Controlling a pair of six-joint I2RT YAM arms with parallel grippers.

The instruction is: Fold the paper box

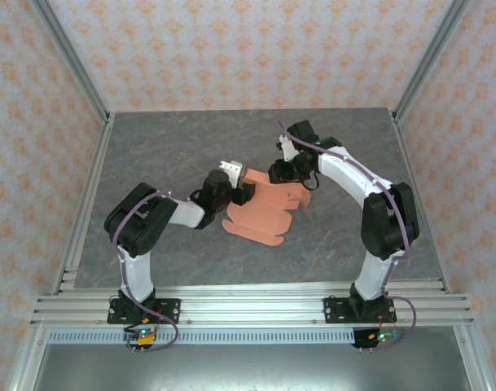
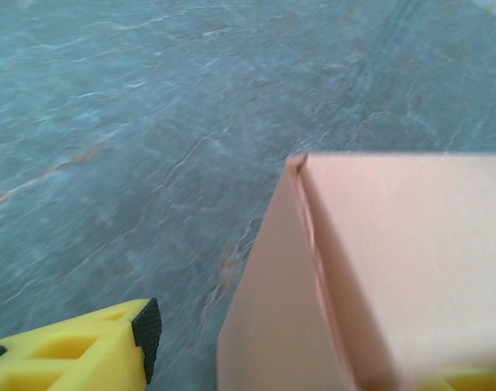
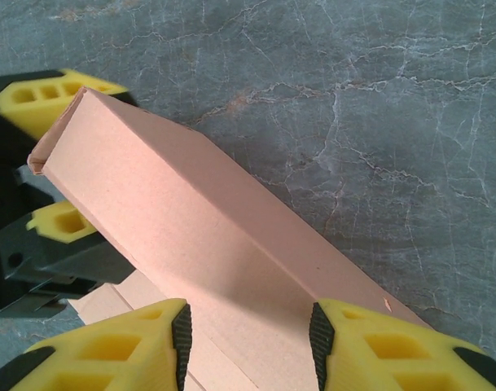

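There is one salmon-orange, thin-card paper box (image 1: 260,216) here, half folded, lying near the middle of the grey marble-patterned desk (image 1: 353,236), between my two arms. Part of it is still a flat sheet with rounded flaps spread on the desk towards my bases. The far part is raised into a long, box-shaped section.

My right end effector (image 1: 282,173) reaches that raised section from the right. From the right wrist, my right end effector (image 3: 248,334) sits above the paper box (image 3: 199,220). Both black pads are clear above the card, part open, so it is not clenched on the section. A flat layer of card lies on the desk (image 3: 394,122) under it.

My left end effector (image 1: 241,186) is at the other end of the same section. From the left wrist, the paper box (image 2: 394,261) stands up close as a creased corner over the desk (image 2: 150,122). My left end effector (image 2: 309,358) is released: one yellow finger (image 2: 109,350) stands apart from the card with desk showing between, while the other peeks out at the card's lower right. The right wrist view shows the left end effector (image 3: 52,159) with its two yellow fingers spread either side of the open end.
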